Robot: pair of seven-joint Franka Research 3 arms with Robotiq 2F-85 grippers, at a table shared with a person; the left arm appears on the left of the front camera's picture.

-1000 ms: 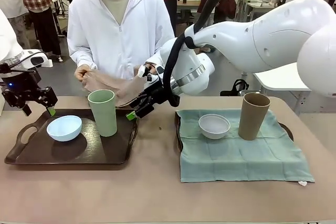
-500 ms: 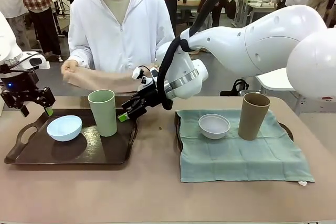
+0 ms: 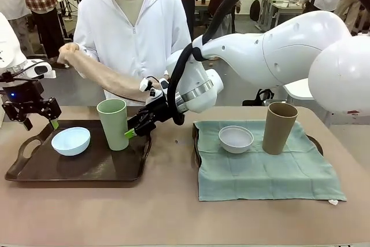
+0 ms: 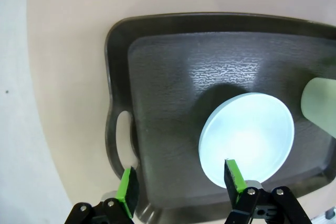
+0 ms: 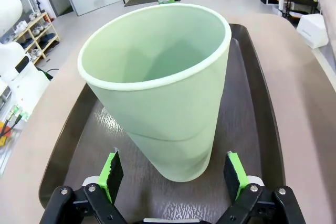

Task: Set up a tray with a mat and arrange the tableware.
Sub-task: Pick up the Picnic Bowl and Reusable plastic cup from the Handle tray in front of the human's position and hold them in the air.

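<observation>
Standing on the left tray, the green cup has the released right end effector around its lower part, not gripping. The left end effector, also released, hovers near the blue bowl; the white bowl and brown cup stand on the right mat.

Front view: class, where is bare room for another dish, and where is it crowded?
Free: the teal cloth mat's near half, before the greyish-white round bowl and tall brown cup; the table between the dark brown tray and mat. Crowded: the light green cup, flanked by the open right gripper.
</observation>
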